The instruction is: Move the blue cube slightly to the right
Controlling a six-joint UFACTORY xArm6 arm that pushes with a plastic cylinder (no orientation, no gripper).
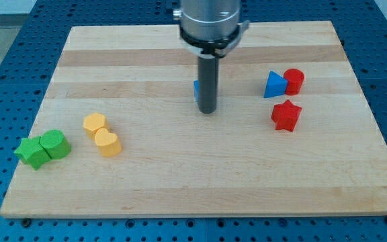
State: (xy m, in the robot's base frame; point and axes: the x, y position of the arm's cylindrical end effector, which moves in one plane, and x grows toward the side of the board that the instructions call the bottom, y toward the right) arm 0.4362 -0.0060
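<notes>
1. Blue blocks: two. One blue cube [196, 91], mostly hidden behind the rod, only a sliver showing; one blue triangular block [273, 85].
2. Red blocks: two. One red cylinder [293, 81]; one red star-shaped block [286, 115].
3. Yellow blocks: two. One yellow hexagonal block [94, 124]; one yellow heart-shaped block [107, 143].
4. Green blocks: two. One green star-shaped block [32, 152]; one green rounded block [56, 144], exact shape not determined.
5. Total blocks counted: eight.
6. Rods: one, ending in my tip [207, 111].
7. Wooden boards [200, 181]: one.
</notes>
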